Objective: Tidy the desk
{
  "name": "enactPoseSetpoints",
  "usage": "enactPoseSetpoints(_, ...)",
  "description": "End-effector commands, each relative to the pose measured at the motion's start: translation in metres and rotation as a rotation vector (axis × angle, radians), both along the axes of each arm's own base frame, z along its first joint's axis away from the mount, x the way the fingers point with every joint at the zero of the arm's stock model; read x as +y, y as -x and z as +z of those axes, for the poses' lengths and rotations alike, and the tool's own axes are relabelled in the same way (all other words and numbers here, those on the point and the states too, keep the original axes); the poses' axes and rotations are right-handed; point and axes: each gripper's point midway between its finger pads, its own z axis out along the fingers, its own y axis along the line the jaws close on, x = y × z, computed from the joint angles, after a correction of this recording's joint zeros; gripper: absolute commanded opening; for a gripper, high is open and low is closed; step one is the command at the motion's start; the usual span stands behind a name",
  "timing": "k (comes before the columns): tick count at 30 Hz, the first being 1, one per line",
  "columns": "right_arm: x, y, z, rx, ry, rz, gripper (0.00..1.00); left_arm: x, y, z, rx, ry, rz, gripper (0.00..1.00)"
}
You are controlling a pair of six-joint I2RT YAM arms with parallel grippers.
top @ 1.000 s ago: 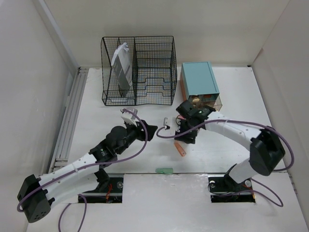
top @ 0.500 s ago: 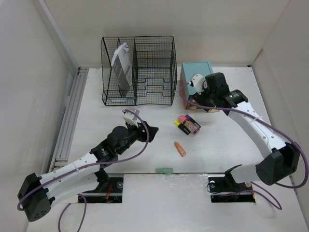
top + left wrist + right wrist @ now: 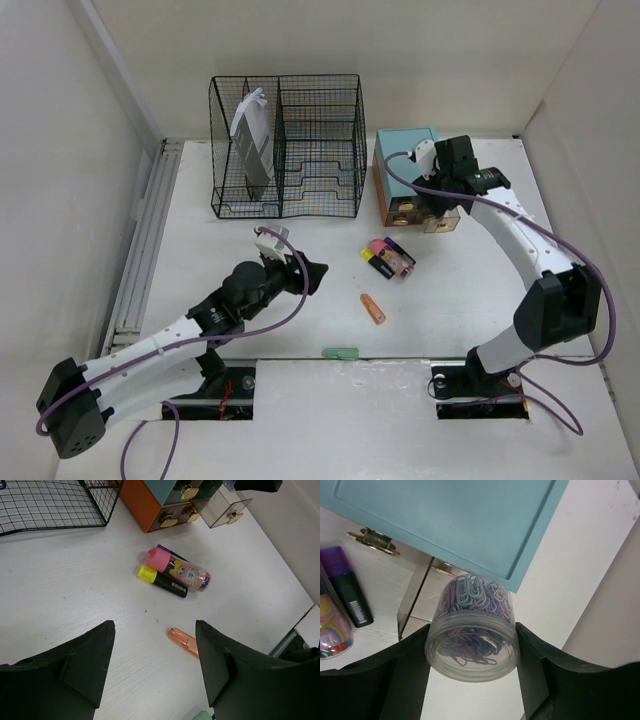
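The white desk (image 3: 200, 290) holds loose stationery. My right gripper (image 3: 472, 632) is shut on a clear jar of coloured paper clips (image 3: 472, 625) and holds it above the pulled-out clear drawer (image 3: 415, 610) of the teal-topped drawer box (image 3: 445, 520). In the top view this gripper (image 3: 441, 196) is at the box's front right. My left gripper (image 3: 155, 670) is open and empty, well above the desk mid-left (image 3: 312, 272). An orange tube (image 3: 183, 641) lies just ahead of its right finger.
A pink-capped marker, a yellow highlighter and a purple one lie together (image 3: 387, 257) mid-desk. A green eraser (image 3: 340, 352) sits at the near edge. The black wire rack (image 3: 287, 145) at the back holds a grey booklet (image 3: 252, 140). White walls border the desk.
My right arm has swung from mid-desk back to the drawer box, carrying the jar, and now sits higher at the open drawer. The left arm has barely moved.
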Motion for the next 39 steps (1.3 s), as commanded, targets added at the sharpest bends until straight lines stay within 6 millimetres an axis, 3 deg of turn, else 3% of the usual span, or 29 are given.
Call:
enactPoseSetpoints(1,0.004,-0.006,0.019,-0.015,-0.045,0.002,0.08,-0.003,0.001,0.009,-0.037,0.041,-0.011,0.62)
enactPoseSetpoints(3,0.009,-0.007,0.022,0.004,-0.058,0.016,0.08,-0.002,0.002,0.012,-0.043,0.048,-0.011,0.62)
enactPoseSetpoints(5,0.009,-0.002,0.012,0.076,-0.063,0.024,0.08,-0.002,0.001,0.012,-0.049,0.041,-0.012,0.62)
enactPoseSetpoints(6,0.011,-0.002,0.018,0.074,-0.076,0.033,0.08,-0.001,0.002,0.014,-0.055,0.048,-0.012,0.62)
enactPoseSetpoints(11,0.016,0.008,0.003,0.187,-0.081,0.051,0.08,0.003,0.003,0.014,-0.058,0.05,-0.003,0.62)
enactPoseSetpoints(29,0.017,0.029,-0.018,0.313,-0.075,0.091,0.08,0.004,0.004,0.017,-0.075,0.057,-0.004,0.62)
enactPoseSetpoints(32,0.019,0.029,-0.021,0.326,-0.081,0.095,0.2,0.003,0.005,0.017,-0.074,0.058,-0.013,0.62)
enactPoseSetpoints(33,0.019,0.029,-0.025,0.335,-0.079,0.094,0.28,0.003,0.005,0.017,-0.074,0.058,-0.013,0.62)
enactPoseSetpoints(34,0.019,0.029,-0.025,0.335,-0.079,0.094,0.45,0.003,0.005,0.017,-0.074,0.058,-0.013,0.62)
enactPoseSetpoints(37,0.021,0.027,-0.022,0.328,-0.09,0.101,0.67,0.003,0.005,0.017,-0.074,0.058,-0.013,0.62)
enactPoseSetpoints(39,0.022,0.025,-0.021,0.318,-0.092,0.101,0.7,0.003,0.005,0.017,-0.074,0.058,-0.013,0.62)
